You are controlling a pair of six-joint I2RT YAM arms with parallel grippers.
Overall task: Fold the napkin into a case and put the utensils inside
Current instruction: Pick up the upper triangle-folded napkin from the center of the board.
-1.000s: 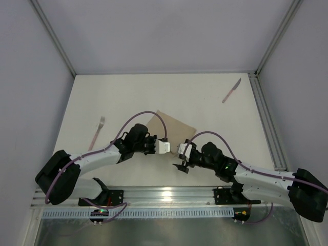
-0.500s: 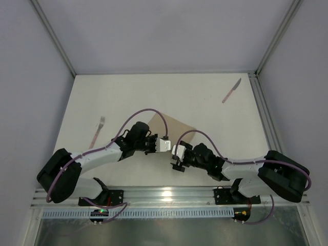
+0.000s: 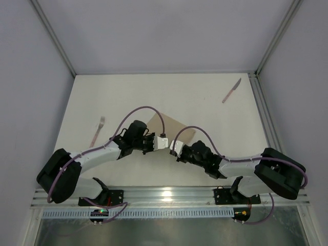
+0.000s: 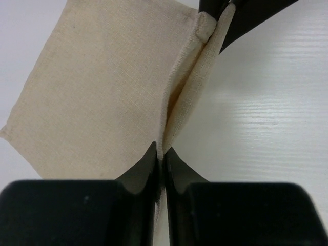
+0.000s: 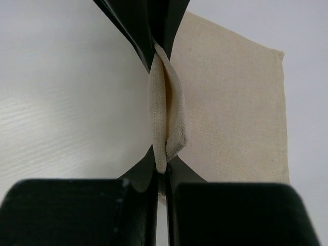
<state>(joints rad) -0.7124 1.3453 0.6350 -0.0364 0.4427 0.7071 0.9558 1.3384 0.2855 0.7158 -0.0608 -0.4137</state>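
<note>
While the overhead view hides its near edge under both arms, the wrist views show the napkin [image 3: 177,123] (plain beige, hemmed) pinched into a raised ridge. The left gripper [image 4: 160,154] and right gripper [image 5: 161,165] are both clamped on it. The knife [image 3: 231,90] lies well to the napkin's right and the fork [image 3: 98,130] to its left.

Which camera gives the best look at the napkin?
The left wrist view: the napkin fills it, weave and pinched edge clear. The right wrist view shows less; the top view shows it small, partly covered.
</note>
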